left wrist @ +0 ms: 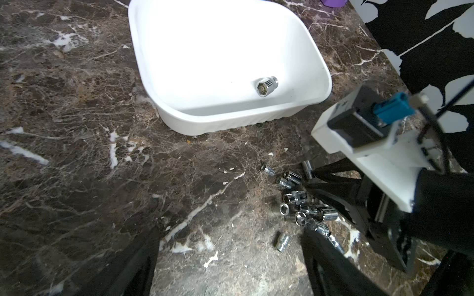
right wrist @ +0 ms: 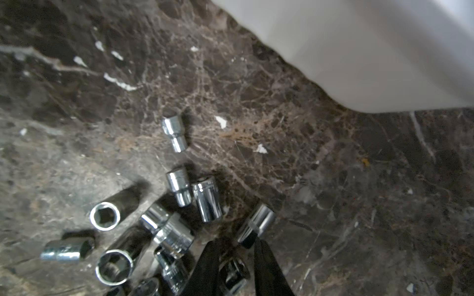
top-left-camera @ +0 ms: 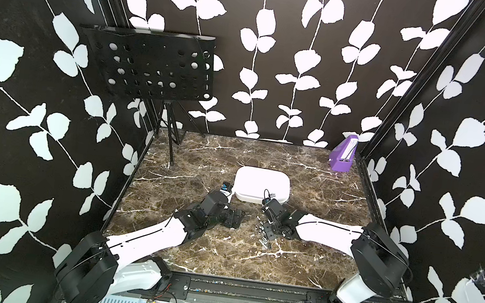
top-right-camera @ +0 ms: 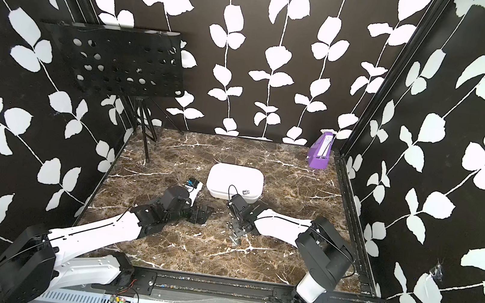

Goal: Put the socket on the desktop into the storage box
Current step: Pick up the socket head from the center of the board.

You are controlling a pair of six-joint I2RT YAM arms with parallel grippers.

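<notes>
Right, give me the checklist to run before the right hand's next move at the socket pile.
1. Right hand down at the socket pile: ok. Its fingers flank one socket.
2. Firm grip on that socket: cannot tell.
3. Neighbouring sockets clear of the fingers: not ok. Several lie right beside them.
4. Storage box has room: ok. Only a lone socket lies inside.
5. Left hand open and empty: ok.
</notes>
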